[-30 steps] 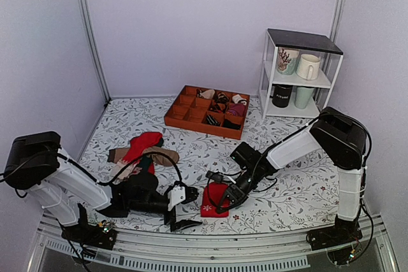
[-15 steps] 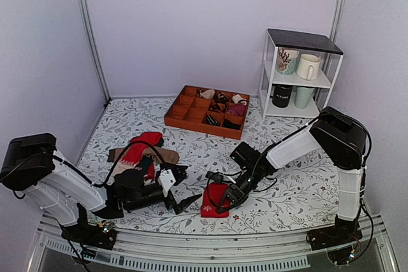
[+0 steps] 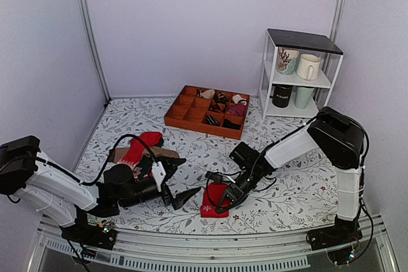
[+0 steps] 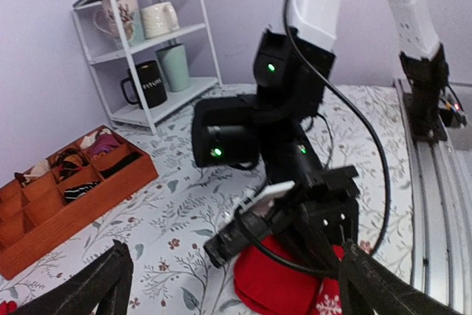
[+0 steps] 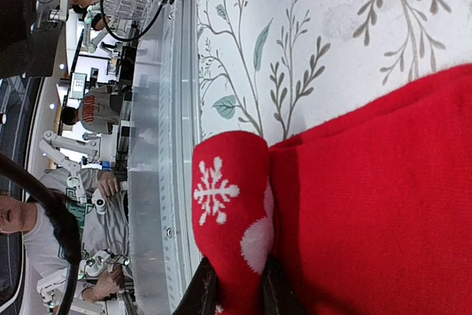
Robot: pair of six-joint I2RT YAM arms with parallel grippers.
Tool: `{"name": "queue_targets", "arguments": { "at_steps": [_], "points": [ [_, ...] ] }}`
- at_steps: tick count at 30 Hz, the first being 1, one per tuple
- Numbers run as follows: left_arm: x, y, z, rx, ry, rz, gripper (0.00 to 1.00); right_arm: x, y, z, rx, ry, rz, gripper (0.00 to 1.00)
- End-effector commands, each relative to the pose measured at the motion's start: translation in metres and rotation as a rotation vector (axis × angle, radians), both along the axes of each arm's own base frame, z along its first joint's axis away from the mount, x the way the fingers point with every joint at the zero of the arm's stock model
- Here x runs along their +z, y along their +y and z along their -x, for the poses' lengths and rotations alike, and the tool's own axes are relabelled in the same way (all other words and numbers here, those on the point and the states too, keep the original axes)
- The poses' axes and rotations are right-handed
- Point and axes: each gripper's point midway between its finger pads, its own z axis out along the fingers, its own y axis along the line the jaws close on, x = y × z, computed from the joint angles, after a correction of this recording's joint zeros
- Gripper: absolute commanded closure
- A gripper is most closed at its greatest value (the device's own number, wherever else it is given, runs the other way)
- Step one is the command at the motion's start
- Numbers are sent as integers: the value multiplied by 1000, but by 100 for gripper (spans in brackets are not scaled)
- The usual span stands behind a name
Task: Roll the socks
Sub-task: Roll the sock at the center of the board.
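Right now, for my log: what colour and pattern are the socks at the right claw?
Bright red socks, white snowflake marks; right wrist view shows it best.

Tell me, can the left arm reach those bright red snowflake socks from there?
Probably yes: the open left gripper points at the bright red snowflake socks across bare flowered tablecloth, though the right gripper pinches their right side.

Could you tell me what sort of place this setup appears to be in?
Probably a robotics lab booth: plain walls on metal posts, staged props like the mug shelf, and people visible outside in the right wrist view.
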Motion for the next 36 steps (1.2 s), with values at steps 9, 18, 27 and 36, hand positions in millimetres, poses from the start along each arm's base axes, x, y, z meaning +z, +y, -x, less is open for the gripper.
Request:
{"name": "queue_targets", "arguments": {
  "at_steps": [9, 18, 27, 36],
  "points": [
    [-108, -29, 60, -363, 311, -273, 15, -40, -17, 0, -27, -11, 180, 84],
    [-134, -50, 61, -409, 328, -356, 33, -38, -19, 1, -33, -13, 179, 84],
    [-149, -49, 58, -380, 358, -365, 54, -39, -19, 1, -32, -13, 178, 84],
    [-157, -41, 53, -331, 370, -365, 84, -41, -18, 1, -32, -6, 179, 84]
  ]
}}
